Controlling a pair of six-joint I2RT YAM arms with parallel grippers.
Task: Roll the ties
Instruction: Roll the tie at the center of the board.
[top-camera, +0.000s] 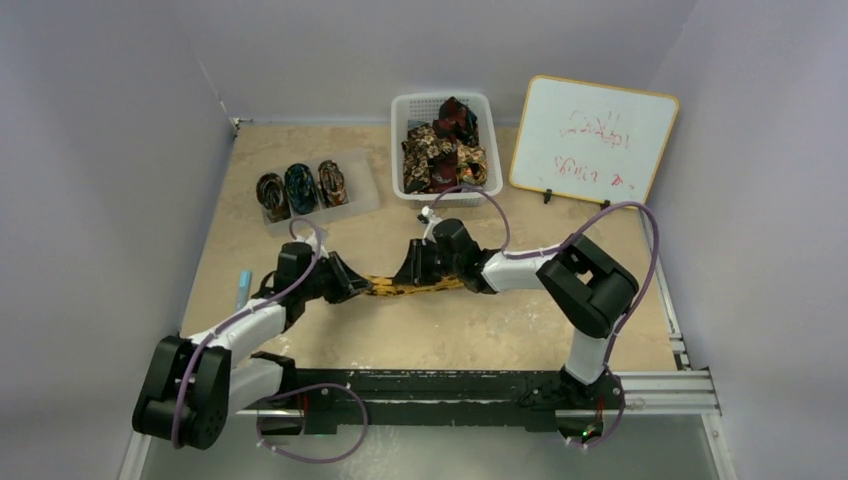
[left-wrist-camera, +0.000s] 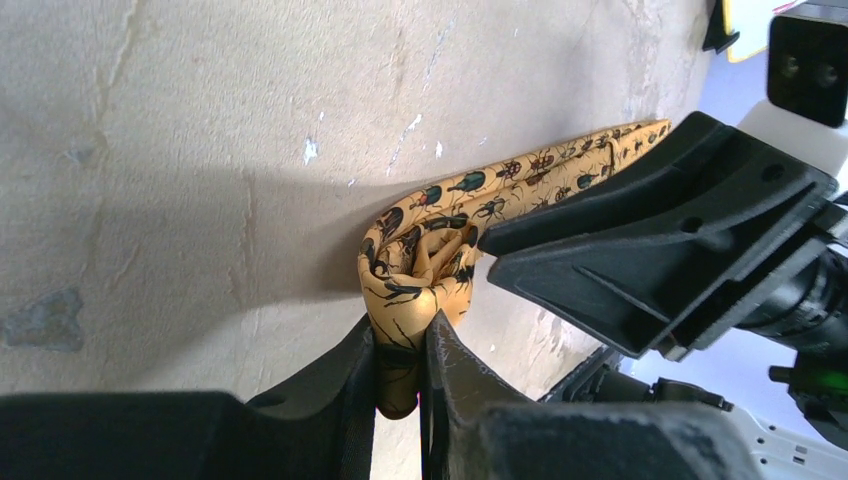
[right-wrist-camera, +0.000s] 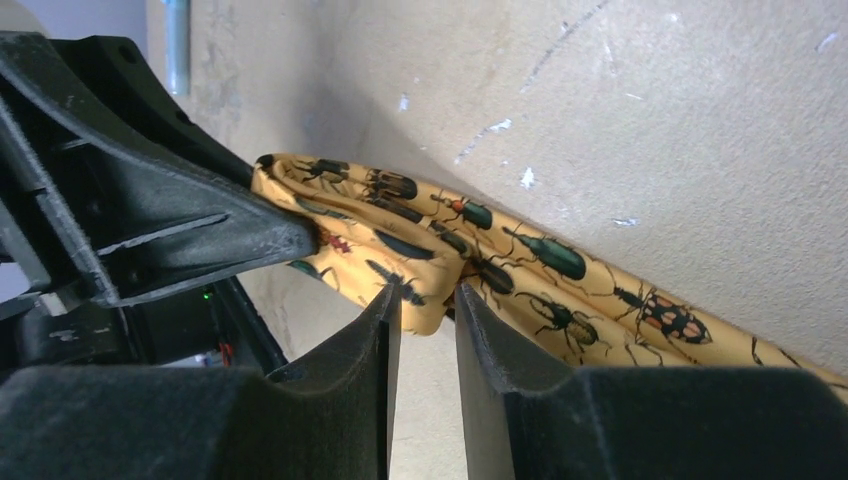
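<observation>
A golden-yellow tie (top-camera: 432, 287) printed with beetles lies stretched across the middle of the table between my two grippers. My left gripper (left-wrist-camera: 400, 335) is shut on the tie's loosely rolled end (left-wrist-camera: 415, 270), which bulges out above the fingertips. My right gripper (right-wrist-camera: 428, 295) is open by a narrow gap. Its tips touch a fold at the tie's edge (right-wrist-camera: 560, 270), just beside the roll. The two grippers nearly meet, left (top-camera: 350, 283) and right (top-camera: 405, 272). Three rolled ties (top-camera: 300, 186) sit in a clear tray (top-camera: 365, 190), and several loose ties (top-camera: 440, 150) fill a basket.
The white basket (top-camera: 400, 110) stands at the back centre. A whiteboard (top-camera: 592, 135) with red writing leans at the back right. A small blue object (top-camera: 242, 288) lies by the left wall. A black rail (top-camera: 450, 385) runs along the near edge.
</observation>
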